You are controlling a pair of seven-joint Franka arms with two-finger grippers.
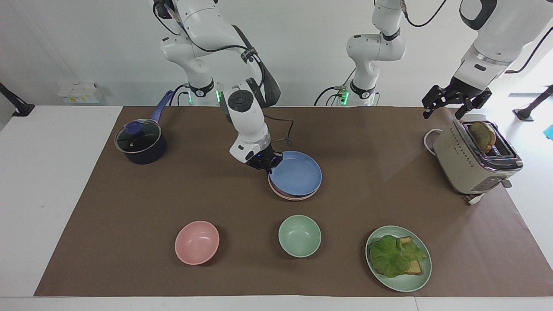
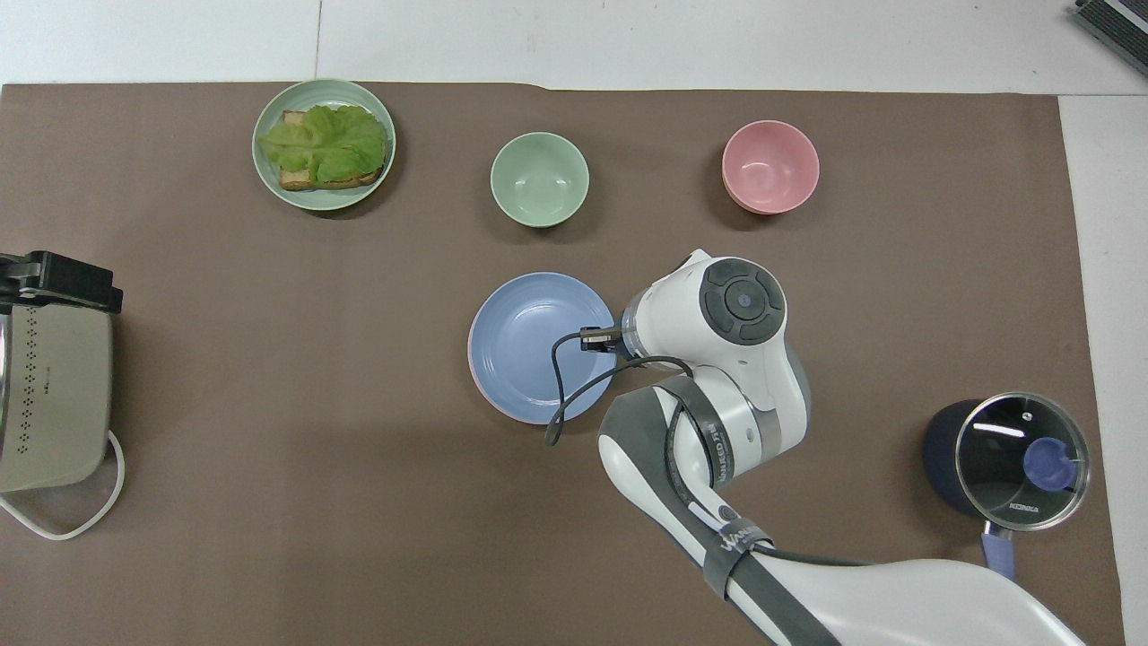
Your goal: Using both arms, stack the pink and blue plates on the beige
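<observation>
The blue plate [image 1: 298,173] [image 2: 534,345] lies on the pink plate [image 1: 290,197] in the middle of the brown mat. Only a thin pink rim shows under it. My right gripper [image 1: 267,165] is low at the blue plate's rim, on the side toward the right arm's end of the table, and is shut on that rim. In the overhead view its wrist covers the fingers. The beige plate is hidden or out of view. My left gripper [image 1: 447,103] [image 2: 58,280] hangs open over the toaster and waits.
A beige toaster [image 1: 473,162] with a bread slice stands at the left arm's end. A lidded dark pot [image 1: 140,142] is at the right arm's end. A pink bowl [image 1: 197,242], a green bowl [image 1: 299,236] and a green plate with lettuce toast [image 1: 398,258] lie farther from the robots.
</observation>
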